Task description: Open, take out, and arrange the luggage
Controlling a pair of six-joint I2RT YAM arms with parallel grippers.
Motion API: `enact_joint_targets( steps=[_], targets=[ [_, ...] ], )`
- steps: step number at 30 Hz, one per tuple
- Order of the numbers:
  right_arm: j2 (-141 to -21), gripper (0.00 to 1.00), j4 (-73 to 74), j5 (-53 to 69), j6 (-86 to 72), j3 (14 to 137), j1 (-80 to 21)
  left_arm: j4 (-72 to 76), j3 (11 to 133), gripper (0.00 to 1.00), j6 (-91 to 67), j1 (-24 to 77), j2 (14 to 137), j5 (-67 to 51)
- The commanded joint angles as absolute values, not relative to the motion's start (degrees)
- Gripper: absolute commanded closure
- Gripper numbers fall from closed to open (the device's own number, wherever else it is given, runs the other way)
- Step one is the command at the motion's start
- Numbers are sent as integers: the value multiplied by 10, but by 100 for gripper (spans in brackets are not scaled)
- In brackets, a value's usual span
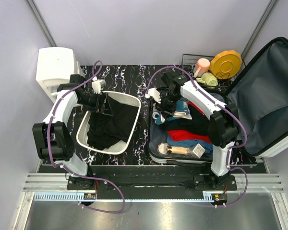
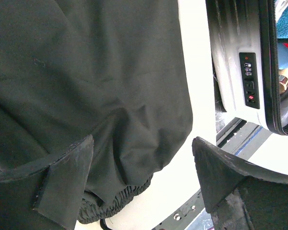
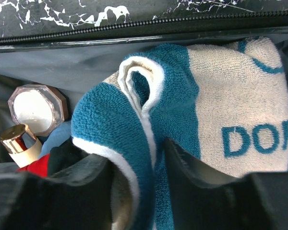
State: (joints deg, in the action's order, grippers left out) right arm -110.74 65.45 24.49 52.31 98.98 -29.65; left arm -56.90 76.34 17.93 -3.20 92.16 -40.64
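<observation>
The luggage (image 1: 259,96) lies open on the right, its lid with dark grey lining leaning up to the right and its base full of clothes. At the base's far left corner my right gripper (image 1: 164,103) is closing on a fold of a blue and white towel (image 3: 230,96), which bulges up between the fingers (image 3: 137,151). Over on the left, my left gripper (image 1: 104,103) hangs open over a white tub (image 1: 84,136). A black garment (image 2: 86,72) lies in that tub, under the spread fingers (image 2: 143,141) and not held. The luggage's white shell and lock (image 2: 248,79) show beside the tub.
A white drawer unit (image 1: 57,67) stands at the back left. Behind the luggage, a wire basket holds a yellow plate (image 1: 225,63) and a pink cup (image 1: 201,66). Inside the luggage lie a red garment (image 1: 187,135), a bottle (image 1: 177,150), an octagonal jar (image 3: 36,108) and a gold-capped tube (image 3: 19,141).
</observation>
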Motion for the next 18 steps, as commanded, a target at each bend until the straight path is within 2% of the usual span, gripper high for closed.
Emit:
enact_joint_targets(
  steps=[1,2,3,4,18],
  targets=[
    [-1122,63,635,230,505,1009,-292,-555,756,13,170,-44,898,-436],
    [-1122,72,637,232,503,1014,-291,-555,756,13,169,-46,898,-439],
    [-1123,91,646,235,498,1026,-290,-555,756,13,167,-48,898,-440],
    [-1122,100,651,237,496,1034,-289,-555,756,13,167,-52,897,-442],
    [-1017,100,634,257,398,1133,-285,-549,759,13,164,-91,893,-460]
  ],
)
